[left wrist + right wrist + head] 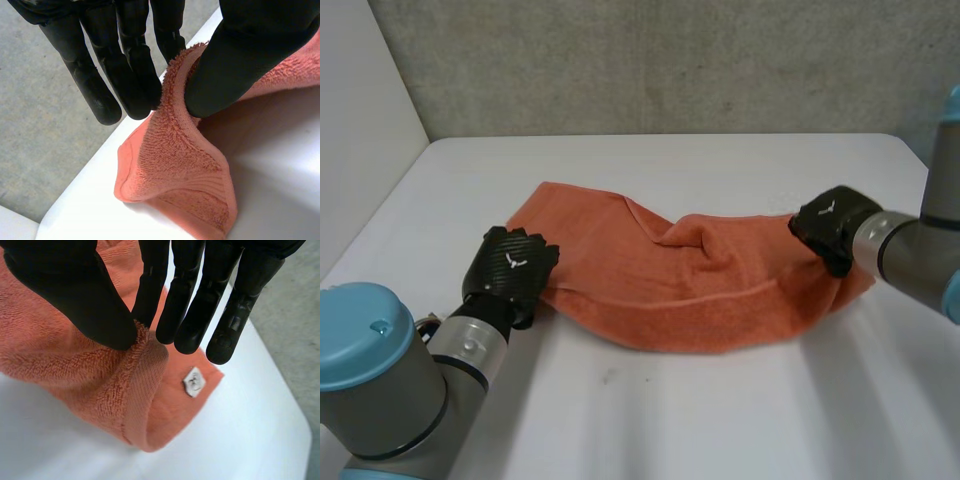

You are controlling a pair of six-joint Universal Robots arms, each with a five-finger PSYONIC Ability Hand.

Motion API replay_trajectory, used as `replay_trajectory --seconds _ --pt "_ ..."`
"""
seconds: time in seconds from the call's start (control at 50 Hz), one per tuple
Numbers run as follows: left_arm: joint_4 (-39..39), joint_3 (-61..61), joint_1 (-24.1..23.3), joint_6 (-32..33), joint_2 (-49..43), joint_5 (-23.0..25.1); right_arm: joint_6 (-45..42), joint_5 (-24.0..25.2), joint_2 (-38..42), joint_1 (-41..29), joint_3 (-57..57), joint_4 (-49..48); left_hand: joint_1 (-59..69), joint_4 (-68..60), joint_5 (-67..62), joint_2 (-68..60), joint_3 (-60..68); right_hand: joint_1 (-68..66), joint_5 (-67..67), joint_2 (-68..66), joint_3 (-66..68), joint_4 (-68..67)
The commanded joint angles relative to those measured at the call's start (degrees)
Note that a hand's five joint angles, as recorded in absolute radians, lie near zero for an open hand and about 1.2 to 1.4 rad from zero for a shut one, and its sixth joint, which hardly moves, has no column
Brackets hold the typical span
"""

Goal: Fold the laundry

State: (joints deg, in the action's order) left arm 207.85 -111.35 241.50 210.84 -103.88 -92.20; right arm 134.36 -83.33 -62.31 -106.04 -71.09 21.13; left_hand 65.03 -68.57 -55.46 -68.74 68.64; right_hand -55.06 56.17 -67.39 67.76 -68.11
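Towel (660,290), salmon-orange terry, lies across the middle of the white table (720,430). In the head view it runs from about 9 o'clock to 3 o'clock, slack, with a rumpled ridge near its centre.

The left hand (510,265) has the 9 o'clock end. Its wrist view shows the thumb (235,70) and fingers (140,85) pinching the hemmed edge between them, with the corner drooping toward the table beneath. The right hand (830,225) has the 3 o'clock end and likewise nips the hem between its thumb (85,305) and nearest fingers (150,295). Its other fingers are straight and free of the cloth.

With both ends gripped and the cloth loose, this looks like the start of a fold rather than its finish. The next move probably calls for both pinches to hold while the hands draw apart to take out the slack. One end would then be lifted and carried over to meet the other, with the edges kept level.

A small white label (194,381) is sewn on the towel just past the right hand's fingertips. It carries a mark too small to read. A small white emblem on the back of each hand is also unreadable.
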Motion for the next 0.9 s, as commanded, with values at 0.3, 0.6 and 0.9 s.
replay_trajectory --seconds 0.3,0.6,0.9 --pt "0.01 0.00 -0.59 -0.17 -0.62 0.00 11.54 7.92 -3.08 0.93 -12.93 -13.57 14.97 -11.43 -14.54 -11.26 11.36 20.08 -31.19 32.41 -32.77 33.13" --pt "-0.25 0.00 -0.33 -0.08 -0.62 0.00 7.32 6.69 -0.09 1.01 -12.14 -13.66 14.97 -11.43 -14.54 -11.26 11.36 21.09 -32.20 33.42 -33.79 34.14" --pt "-0.60 0.00 0.02 -0.08 -0.79 0.00 7.40 3.61 1.58 5.76 -11.35 -12.52 14.97 -11.43 -14.54 -11.26 11.36 24.45 -35.57 36.79 -37.15 37.51"
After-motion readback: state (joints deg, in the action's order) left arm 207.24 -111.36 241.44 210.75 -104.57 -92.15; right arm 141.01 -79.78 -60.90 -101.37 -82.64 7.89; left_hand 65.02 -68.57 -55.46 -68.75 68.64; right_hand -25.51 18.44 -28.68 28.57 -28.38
